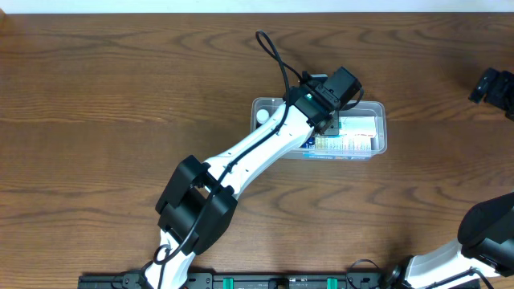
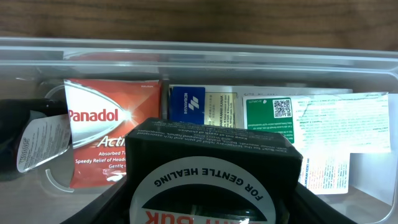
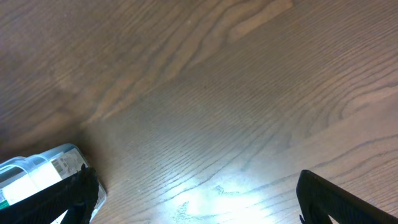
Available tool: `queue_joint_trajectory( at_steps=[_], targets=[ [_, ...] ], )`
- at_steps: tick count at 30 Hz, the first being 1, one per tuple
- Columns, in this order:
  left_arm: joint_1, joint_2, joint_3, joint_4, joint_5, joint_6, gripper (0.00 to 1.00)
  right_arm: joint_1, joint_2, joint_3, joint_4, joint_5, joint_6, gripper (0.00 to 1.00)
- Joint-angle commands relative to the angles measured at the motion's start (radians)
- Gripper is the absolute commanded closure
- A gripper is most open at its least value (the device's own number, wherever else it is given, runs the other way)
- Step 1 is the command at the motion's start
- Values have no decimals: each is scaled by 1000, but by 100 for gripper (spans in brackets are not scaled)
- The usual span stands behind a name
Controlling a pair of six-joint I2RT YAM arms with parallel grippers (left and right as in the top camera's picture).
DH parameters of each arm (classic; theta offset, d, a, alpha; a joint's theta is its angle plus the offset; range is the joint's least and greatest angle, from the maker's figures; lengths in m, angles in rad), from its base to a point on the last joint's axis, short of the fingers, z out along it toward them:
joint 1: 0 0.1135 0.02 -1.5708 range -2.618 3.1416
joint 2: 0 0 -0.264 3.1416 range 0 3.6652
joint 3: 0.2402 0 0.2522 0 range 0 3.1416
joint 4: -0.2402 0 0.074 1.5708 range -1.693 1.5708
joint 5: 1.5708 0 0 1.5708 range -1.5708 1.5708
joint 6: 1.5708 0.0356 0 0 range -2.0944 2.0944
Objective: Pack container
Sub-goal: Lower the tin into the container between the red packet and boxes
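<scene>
The container (image 1: 382,128) is a clear shallow bin at the table's middle. It also shows in the left wrist view (image 2: 199,50) and at the left edge of the right wrist view (image 3: 37,171). My left gripper (image 1: 325,108) is over the container, shut on a black box (image 2: 211,162) with a round "For gentle healing" label, held just above the contents. Inside lie a red Panadol packet (image 2: 106,124), a dark bottle (image 2: 25,140), a blue and white sachet (image 2: 199,109), a green packet (image 2: 267,112) and a white printed packet (image 2: 342,137). My right gripper (image 3: 205,205) is open and empty over bare wood.
The right arm's wrist (image 1: 491,87) is at the far right edge of the wooden table (image 1: 120,80), away from the container. The left arm reaches diagonally from the front centre across the table to the bin.
</scene>
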Motion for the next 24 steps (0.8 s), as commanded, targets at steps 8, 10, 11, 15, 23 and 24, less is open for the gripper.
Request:
queue_joint_trajectory(
  at_steps=[8, 10, 11, 15, 23, 24],
  targets=[
    [3, 4, 0, 2, -71, -70, 49, -3, -16, 13, 0, -3, 12, 1],
    [3, 4, 0, 2, -71, -70, 49, -3, -16, 13, 0, -3, 12, 1],
    [3, 4, 0, 2, -71, -70, 49, -3, -16, 13, 0, -3, 12, 1],
    [3, 5, 0, 2, -71, -72, 49, -3, -16, 13, 0, -3, 12, 1],
    [3, 28, -6, 2, -67, -89, 48, -3, -16, 13, 0, -3, 12, 1],
    [3, 34, -7, 2, -67, -89, 48, -3, -16, 13, 0, -3, 12, 1]
  ],
)
